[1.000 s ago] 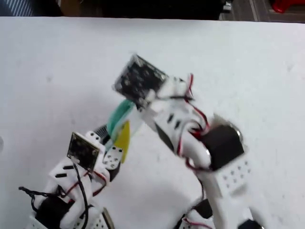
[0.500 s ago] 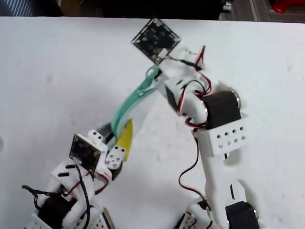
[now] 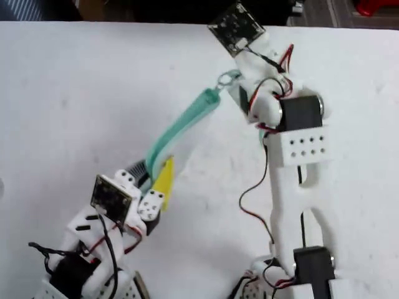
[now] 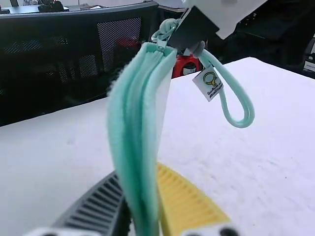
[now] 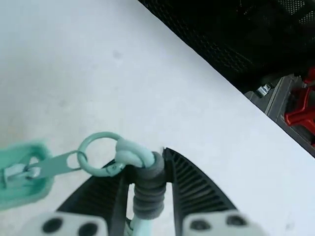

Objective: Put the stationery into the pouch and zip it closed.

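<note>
Left claw (image 3: 149,177) pinches the mint pouch (image 3: 181,124) at its near end — right claw (image 5: 145,172), by the counter's (image 3: 75,93) far edge, clamps the strap (image 5: 129,156) beside the zip ring (image 5: 97,152).

High view: overhead, down onto table (image 3: 75,93). Wrist views: close-up, facing far edge. All share pouch (image 3: 181,124).

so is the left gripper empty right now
No, the left gripper has the teal pouch clamped between its grey and yellow fingers.
</note>
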